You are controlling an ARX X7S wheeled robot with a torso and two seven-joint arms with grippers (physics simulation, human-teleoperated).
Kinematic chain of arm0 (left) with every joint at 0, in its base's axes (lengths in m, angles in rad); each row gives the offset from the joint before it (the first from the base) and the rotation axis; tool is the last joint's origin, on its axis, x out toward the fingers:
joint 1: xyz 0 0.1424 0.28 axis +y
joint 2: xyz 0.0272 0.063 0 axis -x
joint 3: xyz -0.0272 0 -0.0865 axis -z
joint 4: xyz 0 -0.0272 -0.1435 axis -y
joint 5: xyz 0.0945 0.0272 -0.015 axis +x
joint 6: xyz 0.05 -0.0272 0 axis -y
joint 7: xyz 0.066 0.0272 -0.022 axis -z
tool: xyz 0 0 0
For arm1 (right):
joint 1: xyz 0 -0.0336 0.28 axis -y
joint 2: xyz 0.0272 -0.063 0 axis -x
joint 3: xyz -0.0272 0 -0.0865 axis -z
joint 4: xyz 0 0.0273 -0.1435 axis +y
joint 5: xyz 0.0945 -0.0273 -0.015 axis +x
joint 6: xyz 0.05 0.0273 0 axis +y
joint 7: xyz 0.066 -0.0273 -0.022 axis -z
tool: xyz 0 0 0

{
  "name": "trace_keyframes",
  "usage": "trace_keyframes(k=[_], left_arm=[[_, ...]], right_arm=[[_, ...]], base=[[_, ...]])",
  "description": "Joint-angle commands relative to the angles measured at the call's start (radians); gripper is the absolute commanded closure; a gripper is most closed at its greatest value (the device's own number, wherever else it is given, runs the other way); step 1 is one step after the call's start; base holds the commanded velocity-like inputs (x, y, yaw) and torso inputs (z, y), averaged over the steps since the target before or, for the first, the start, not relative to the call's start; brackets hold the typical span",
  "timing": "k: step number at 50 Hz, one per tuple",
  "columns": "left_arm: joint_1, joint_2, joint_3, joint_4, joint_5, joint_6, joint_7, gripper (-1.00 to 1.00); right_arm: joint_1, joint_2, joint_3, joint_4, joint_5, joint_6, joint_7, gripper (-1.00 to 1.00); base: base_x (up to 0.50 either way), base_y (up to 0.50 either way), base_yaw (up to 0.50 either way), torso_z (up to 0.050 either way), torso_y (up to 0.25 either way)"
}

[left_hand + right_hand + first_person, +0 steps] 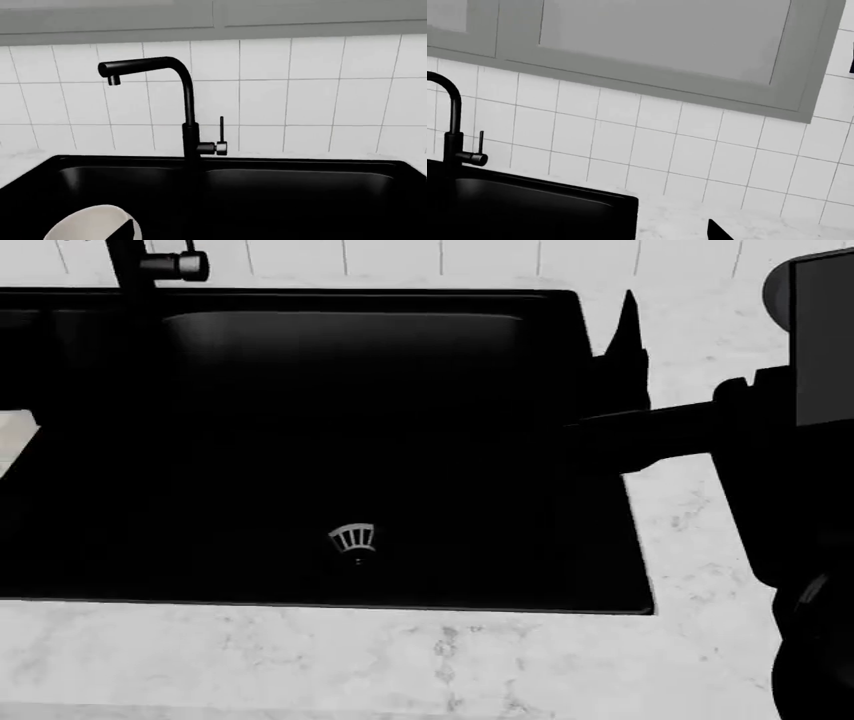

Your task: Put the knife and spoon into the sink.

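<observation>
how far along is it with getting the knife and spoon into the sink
Nothing looks done. In the head view the sink basin shows only its silver drain, though it is very dark inside. Neither knife nor spoon shows in any view. The right arm reaches over the sink's right rim; whether its claw holds anything cannot be told. A white cup sits in the other basin. Both items seem left to do.

Your head camera looked steeply down, close over the sink (587, 360) and the marble counter (400, 660). Your left wrist camera faced the tiled wall (300, 95) level, low above the basins, near the faucet (189, 115). Your right wrist camera tilted upward toward the cabinets (660, 40). All three shared the faucet and sink rim.
</observation>
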Motion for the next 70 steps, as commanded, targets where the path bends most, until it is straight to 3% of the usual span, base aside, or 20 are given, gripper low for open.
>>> trace_keyframes(k=[1, 21, 45, 70], left_arm=[[0.006, -0.004, -0.006, 0.012, -0.008, -0.009, -0.005, -1.00], [0.003, -0.006, -0.013, 0.012, -0.015, -0.013, -0.015, -1.00], [0.011, -0.007, -0.010, 0.014, -0.023, -0.007, -0.019, -1.00], [0.014, -0.008, -0.008, 0.011, -0.031, -0.003, -0.025, -1.00]], right_arm=[[-0.010, -0.011, 0.002, 0.008, -0.007, -0.012, -0.012, -1.00], [-0.021, -0.014, 0.011, 0.014, -0.011, -0.028, -0.004, -1.00], [-0.045, 0.005, 0.019, 0.002, 0.008, -0.043, 0.022, -1.00], [-0.072, 0.016, 0.031, -0.002, 0.025, -0.077, 0.023, -1.00]], base=[[-0.16, 0.50, 0.00, 0.000, 0.000], [-0.02, 0.50, 0.00, 0.000, 0.000], [0.34, 0.45, 0.00, 0.000, 0.000], [0.00, 0.23, 0.00, 0.000, 0.000]])
